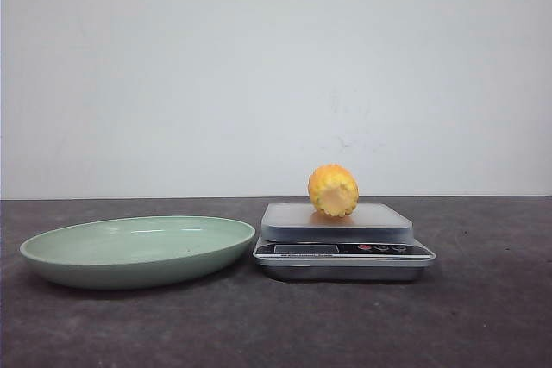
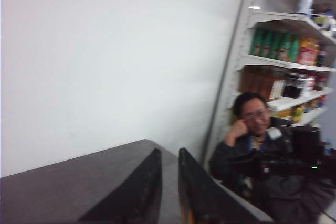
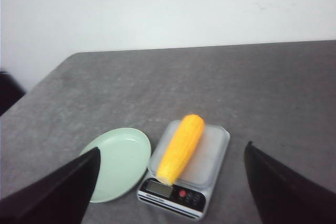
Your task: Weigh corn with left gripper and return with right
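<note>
The corn (image 1: 333, 190) is a yellow cob lying on the platform of a silver kitchen scale (image 1: 345, 252), its paler cut end facing the front. In the right wrist view the corn (image 3: 184, 142) lies lengthwise on the scale (image 3: 212, 156), with one end over the display. My right gripper (image 3: 172, 148) is open wide and empty, hovering well above and in front of the scale. My left gripper (image 2: 169, 150) has its jaws nearly together with nothing between them, and points at a far table corner, away from the corn. Neither gripper shows in the front view.
A shallow pale-green plate (image 1: 52, 247) sits just left of the scale and is empty; it also shows in the right wrist view (image 3: 121, 161). A white wall stands behind the dark table. Beyond the table corner are a seated person (image 2: 257, 129) and stocked shelves (image 2: 289, 61).
</note>
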`<action>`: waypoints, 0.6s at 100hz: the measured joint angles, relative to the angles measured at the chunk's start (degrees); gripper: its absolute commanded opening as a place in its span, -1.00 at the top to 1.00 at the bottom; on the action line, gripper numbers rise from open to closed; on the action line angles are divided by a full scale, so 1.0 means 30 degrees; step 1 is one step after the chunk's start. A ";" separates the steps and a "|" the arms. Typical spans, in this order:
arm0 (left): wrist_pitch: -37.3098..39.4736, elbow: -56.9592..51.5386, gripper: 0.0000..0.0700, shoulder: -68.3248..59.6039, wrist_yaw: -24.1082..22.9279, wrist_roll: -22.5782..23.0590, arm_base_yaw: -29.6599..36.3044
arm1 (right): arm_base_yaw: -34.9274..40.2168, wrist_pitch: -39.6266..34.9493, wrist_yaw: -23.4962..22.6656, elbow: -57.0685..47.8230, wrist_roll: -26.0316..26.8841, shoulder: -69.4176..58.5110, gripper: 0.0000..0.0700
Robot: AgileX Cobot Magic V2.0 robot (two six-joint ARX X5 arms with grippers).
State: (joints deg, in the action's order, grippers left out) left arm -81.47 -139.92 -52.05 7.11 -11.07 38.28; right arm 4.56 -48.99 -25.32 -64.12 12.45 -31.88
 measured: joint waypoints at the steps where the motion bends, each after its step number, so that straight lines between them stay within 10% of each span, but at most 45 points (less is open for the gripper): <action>1: 0.0000 0.0044 0.97 0.0000 -0.0007 0.0007 0.0000 | 0.0000 0.0080 -0.0022 0.0000 0.0000 -0.0102 -0.47; 39: 0.0000 0.0765 0.97 -0.0007 -0.0423 0.0291 0.0000 | 0.1778 0.4408 -0.1479 0.0000 0.1902 -0.5362 -0.28; 60: 0.0000 0.1195 0.97 -0.0007 -0.0481 0.0481 0.0000 | 0.5486 0.7963 0.1173 0.0000 0.2885 -0.8400 -0.28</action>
State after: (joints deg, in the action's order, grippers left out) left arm -81.47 -136.33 -52.07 5.67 -9.63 38.28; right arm 21.02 -25.10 -21.80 -64.12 21.10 -57.08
